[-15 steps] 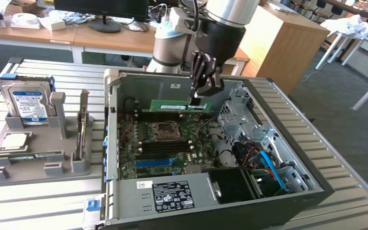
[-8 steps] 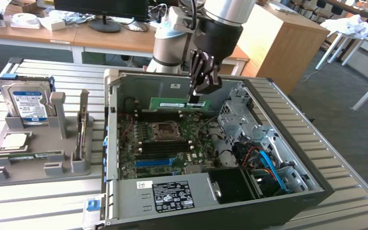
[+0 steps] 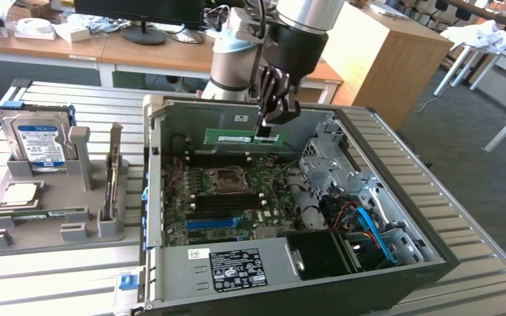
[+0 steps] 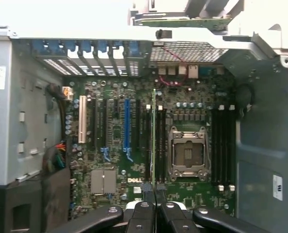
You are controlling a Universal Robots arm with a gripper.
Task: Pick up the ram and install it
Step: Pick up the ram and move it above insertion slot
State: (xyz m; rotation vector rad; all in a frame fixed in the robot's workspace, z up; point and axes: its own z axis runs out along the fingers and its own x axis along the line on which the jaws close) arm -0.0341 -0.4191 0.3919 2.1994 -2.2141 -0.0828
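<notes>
We see the end effector [image 3: 269,127] clenched on one end of the ram [image 3: 240,137], gripping the green stick so that it lies level and on edge inside the open computer case [image 3: 394,197], above the motherboard [image 3: 222,197] and not seated in any slot. In the wrist view the end effector [image 4: 155,191] pinches the ram [image 4: 154,136], which shows edge-on as a thin line just beside the processor socket [image 4: 187,155]. The case rests on the slatted desk [image 3: 42,276], beside a grey holder [image 3: 51,230] with a blue-labelled hard drive [image 3: 35,139] standing in it.
</notes>
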